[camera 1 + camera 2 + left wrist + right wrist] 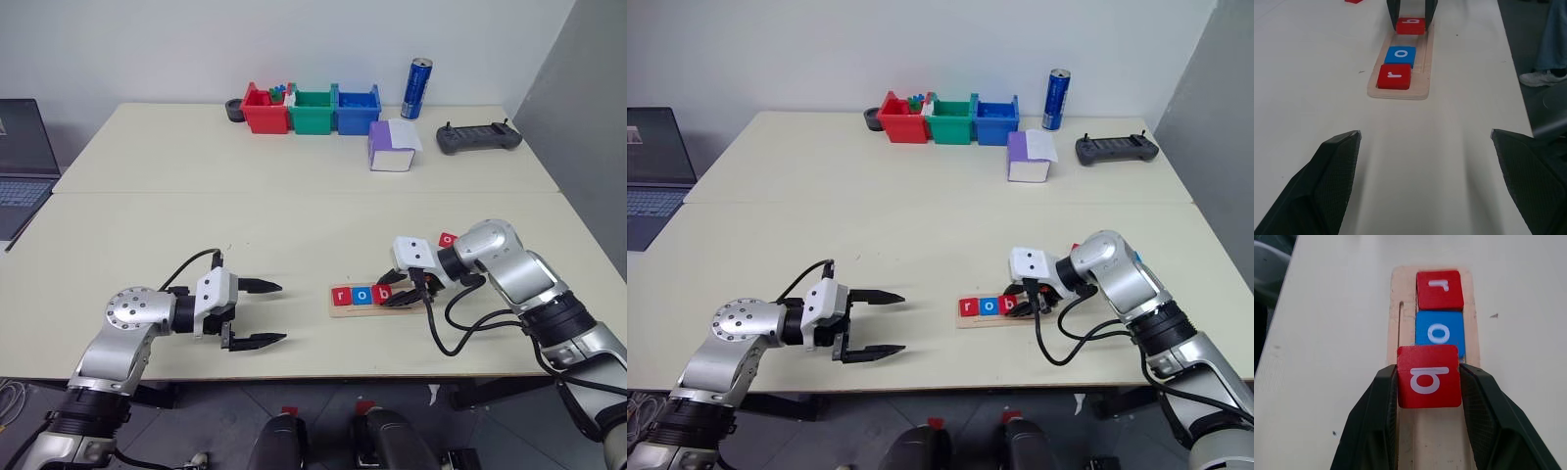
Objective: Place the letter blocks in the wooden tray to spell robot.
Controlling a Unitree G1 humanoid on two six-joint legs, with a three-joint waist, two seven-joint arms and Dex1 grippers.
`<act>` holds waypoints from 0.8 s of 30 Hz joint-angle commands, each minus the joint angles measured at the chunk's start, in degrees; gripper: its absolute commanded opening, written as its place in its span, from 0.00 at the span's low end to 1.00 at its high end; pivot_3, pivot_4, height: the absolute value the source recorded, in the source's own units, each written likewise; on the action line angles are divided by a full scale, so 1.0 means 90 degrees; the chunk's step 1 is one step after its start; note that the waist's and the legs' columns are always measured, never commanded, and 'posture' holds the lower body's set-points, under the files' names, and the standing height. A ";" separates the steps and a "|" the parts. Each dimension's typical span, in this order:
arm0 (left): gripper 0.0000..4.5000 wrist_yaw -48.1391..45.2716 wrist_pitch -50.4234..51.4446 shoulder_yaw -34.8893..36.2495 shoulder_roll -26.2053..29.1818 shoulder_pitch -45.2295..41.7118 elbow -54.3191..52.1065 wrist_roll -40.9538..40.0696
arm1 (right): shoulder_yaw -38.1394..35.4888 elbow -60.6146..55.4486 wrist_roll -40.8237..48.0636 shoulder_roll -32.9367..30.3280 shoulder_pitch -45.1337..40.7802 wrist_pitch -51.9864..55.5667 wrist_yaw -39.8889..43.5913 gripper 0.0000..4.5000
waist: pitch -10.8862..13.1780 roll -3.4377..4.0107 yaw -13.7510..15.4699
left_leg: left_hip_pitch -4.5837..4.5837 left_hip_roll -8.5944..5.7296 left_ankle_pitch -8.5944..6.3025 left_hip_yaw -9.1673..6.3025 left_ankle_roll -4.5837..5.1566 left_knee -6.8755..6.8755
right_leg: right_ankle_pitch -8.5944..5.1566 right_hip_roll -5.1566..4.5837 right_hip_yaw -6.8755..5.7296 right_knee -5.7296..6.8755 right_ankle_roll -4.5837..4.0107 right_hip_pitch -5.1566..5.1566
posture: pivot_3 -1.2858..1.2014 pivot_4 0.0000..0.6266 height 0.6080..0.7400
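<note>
The wooden tray (353, 310) lies near the table's front edge, right of centre. A red "r" block (341, 295) and a blue "o" block (362, 294) sit in its groove at the left end. My right gripper (397, 297) is shut on a red "b" block (1427, 377), held over the groove right beside the "o". I cannot tell if the "b" rests on the wood. Another red block (448, 238) lies on the table behind my right arm. My left gripper (282, 312) stands open and empty, left of the tray and pointing at it.
Red (265, 110), green (313, 111) and blue (357, 110) bins line the far edge, with a blue can (417, 88), a purple-and-white box (392, 145) and a controller (478, 139). A laptop (20, 157) sits far left. A person's shoe (1540, 77) is beside the table.
</note>
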 commanded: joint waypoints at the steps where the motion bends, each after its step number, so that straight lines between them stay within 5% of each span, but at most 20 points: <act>1: 1.00 0.0037 -0.0129 0.0019 -0.0011 -0.0094 -0.0189 -0.0018 | 0.0016 0.0250 -0.0168 0.0144 -0.0269 -0.0150 -0.0013 0.33 | 0.0000 0.0000 -0.0006 | 0.0000 0.0000 0.0000 0.0001 0.0000 0.0000 | 0.0000 0.0000 0.0000 0.0001 0.0000 0.0000 | 0.52 0.24 1.00; 24: 1.00 0.0167 -0.0230 0.0082 0.0033 0.0056 -0.0183 -0.0015 | 0.0063 0.0904 -0.0684 0.0411 -0.0591 -0.0422 0.0234 0.33 | 0.0000 0.0000 -0.0009 | 0.0001 0.0001 0.0000 0.0000 0.0000 0.0001 | 0.0000 0.0000 0.0000 0.0002 0.0000 0.0000 | 0.52 0.24 1.00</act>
